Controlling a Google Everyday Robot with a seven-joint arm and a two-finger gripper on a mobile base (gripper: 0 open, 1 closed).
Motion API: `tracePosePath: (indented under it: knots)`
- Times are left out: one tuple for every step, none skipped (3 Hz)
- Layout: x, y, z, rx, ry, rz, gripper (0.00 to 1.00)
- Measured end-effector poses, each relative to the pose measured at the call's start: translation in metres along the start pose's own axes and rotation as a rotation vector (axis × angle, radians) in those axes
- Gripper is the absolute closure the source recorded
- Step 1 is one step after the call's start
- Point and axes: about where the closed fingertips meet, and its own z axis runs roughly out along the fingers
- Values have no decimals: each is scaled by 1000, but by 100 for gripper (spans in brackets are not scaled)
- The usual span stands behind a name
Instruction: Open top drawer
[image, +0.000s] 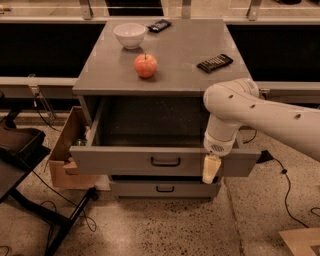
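The top drawer (125, 161) stands pulled well out, a stiff, fairly heavy-looking box best taken by its small black bar handle (165, 162). The end effector (210, 170) hangs against the front, right of that handle; apart or together, I cannot tell. A cardboard box (62, 150) sits close at the drawer's left, while farther back an apple (145, 65), bowl (130, 35) and remote (215, 62) rest on the surface (190, 45), out of its path.

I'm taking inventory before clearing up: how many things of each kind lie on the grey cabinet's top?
white bowl: 1
apple: 1
black flat devices: 2
Total: 4
Not counted: the gripper, which hangs in front of the top drawer, right of its handle.
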Motion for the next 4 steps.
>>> tracePosePath:
  knots:
    - [1, 3, 0, -4, -2, 7, 57]
    - [6, 17, -7, 4, 21, 10, 79]
    - [13, 29, -11, 6, 36, 16, 100]
    - [13, 29, -12, 6, 36, 16, 100]
